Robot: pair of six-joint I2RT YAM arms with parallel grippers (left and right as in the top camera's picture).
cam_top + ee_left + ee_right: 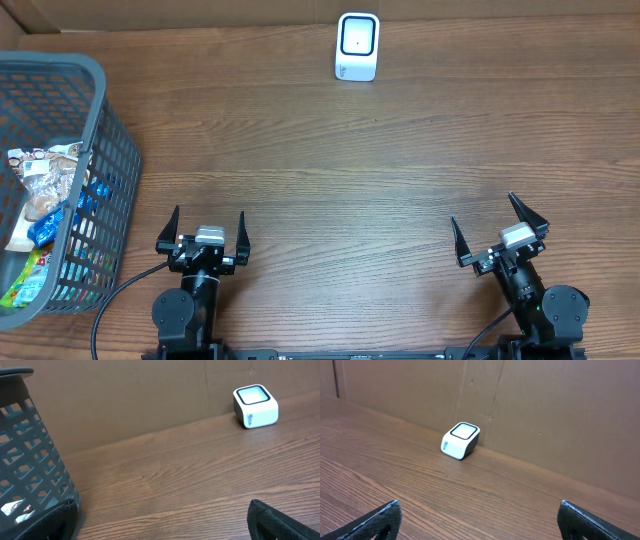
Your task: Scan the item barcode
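Note:
A small white barcode scanner with a dark-rimmed window stands at the far edge of the table, also visible as the scanner and the scanner in the wrist views. Packaged items lie inside the grey basket at the left. My left gripper rests open near the front edge, right of the basket, with nothing between its fingers. My right gripper is open and empty at the front right. Bare wood lies between both pairs of fingers in the left gripper and right gripper wrist views.
A brown cardboard wall runs along the table's far edge behind the scanner. The basket's mesh wall stands close to my left gripper's left finger. Cables trail from the arm bases at the front.

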